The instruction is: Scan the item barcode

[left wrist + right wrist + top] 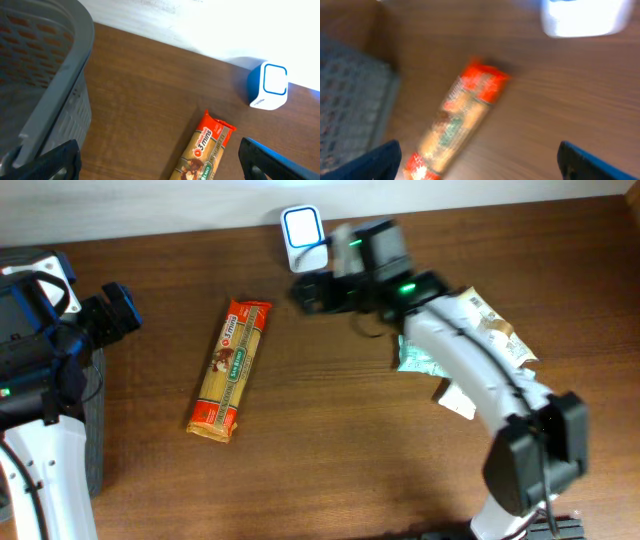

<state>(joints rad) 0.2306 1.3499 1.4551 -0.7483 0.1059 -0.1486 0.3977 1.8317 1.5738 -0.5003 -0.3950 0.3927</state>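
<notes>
wooden table (pixel 330 430), pasta packet (pixel 230 367) flat, bare wood around, left end effector (pixel 159 150) spread, right end effector (pixel 479 149) spread

You are looking at a dark brown table (pixel 330 450) with a fine wood grain. The pasta packet (pixel 230 367) is golden yellow along its middle and orange-red at both ends, with a green label band and white lettering on the red. The scanner (pixel 301 230) is white with a blue-outlined square on its face, and blue down its side. The basket (pixel 50 75) is grey, patterned with a lattice of small holes. The right arm (pixel 470 365) is white and black, with a green light (pixel 405 288). The pouches (pixel 415 360) by it are mint green, white and brown.
</notes>
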